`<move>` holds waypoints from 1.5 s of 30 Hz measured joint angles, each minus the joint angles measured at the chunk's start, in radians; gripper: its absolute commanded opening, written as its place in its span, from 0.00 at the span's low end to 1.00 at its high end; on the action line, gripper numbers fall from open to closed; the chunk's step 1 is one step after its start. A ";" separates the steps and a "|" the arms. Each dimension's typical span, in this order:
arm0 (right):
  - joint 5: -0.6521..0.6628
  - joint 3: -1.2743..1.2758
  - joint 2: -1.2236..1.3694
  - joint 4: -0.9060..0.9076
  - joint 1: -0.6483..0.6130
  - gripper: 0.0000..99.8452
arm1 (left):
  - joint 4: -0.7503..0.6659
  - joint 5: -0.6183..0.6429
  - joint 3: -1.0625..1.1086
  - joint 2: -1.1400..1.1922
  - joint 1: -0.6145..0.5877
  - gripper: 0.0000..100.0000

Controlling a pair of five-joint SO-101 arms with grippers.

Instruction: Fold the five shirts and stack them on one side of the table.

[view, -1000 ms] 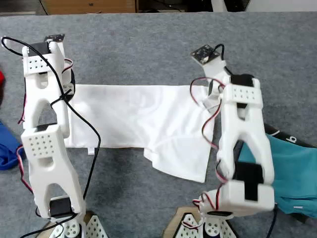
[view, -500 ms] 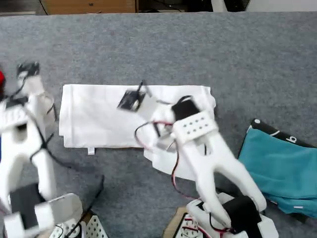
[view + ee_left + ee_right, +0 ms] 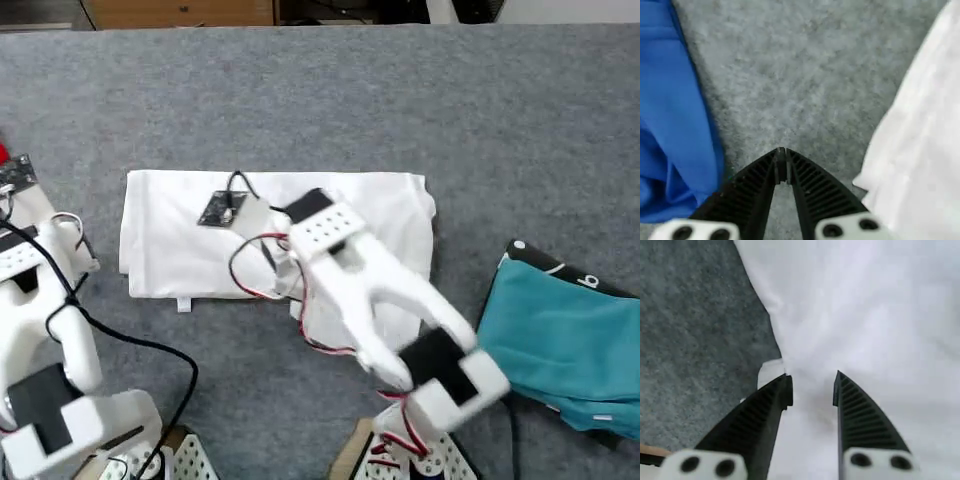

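**Right claw open over the white shirt**

I see the white shirt (image 3: 170,240) lying flat in the middle of the table (image 3: 400,100). My right claw (image 3: 812,379) hangs over it by 1 edge, jaws parted, gripping nothing. My left claw (image 3: 781,160) is closed and empty above bare table, between the white shirt and a blue shirt (image 3: 670,125). A teal shirt (image 3: 560,340) lies at the right side.

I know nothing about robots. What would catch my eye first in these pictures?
A white shirt, folded into a long band, lies in the middle with the right gripper open above it. A teal shirt lies off to the right; the left gripper, shut, hangs between a blue shirt and the white one.
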 measured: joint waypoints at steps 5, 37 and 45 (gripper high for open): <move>0.000 -0.043 0.092 0.000 -0.046 0.15 | 0.000 0.018 -0.084 0.092 -0.044 0.02; 0.008 -0.328 0.235 -0.002 -0.032 0.04 | 0.000 0.018 -0.098 0.106 -0.046 0.02; 0.017 -0.370 0.252 0.035 -0.020 0.04 | 0.012 0.018 -0.101 0.106 -0.046 0.02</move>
